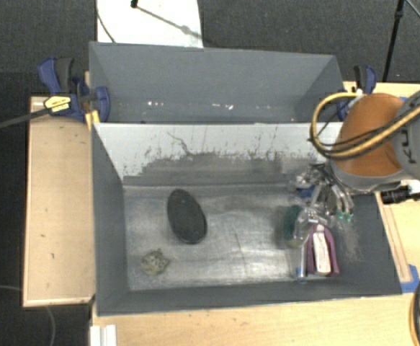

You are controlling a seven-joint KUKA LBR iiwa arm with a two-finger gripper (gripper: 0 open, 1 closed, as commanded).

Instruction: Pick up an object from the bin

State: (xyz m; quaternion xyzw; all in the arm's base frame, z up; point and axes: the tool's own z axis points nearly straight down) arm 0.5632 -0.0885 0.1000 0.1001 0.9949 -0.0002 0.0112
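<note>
Bin (217,85) interior: purple-and-white tube-like thing (319,254) lies at 4 o'clock, at the pincer's (312,225) 6 o'clock. The teal thing (289,225) beside it is indistinct. The pincer's opening cannot be told.

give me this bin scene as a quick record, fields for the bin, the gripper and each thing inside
bin: grey metal bin, floor scratched
gripper: two-finger gripper, low over the bin's right side
nearest thing: purple and white packet-like thing, just in front of the gripper
beside gripper: dark teal thing, kind too unclear to name
left of centre: black oval stone-like lump, lying alone
front left: small crumpled grey-tan scrap
held: cannot tell
</note>
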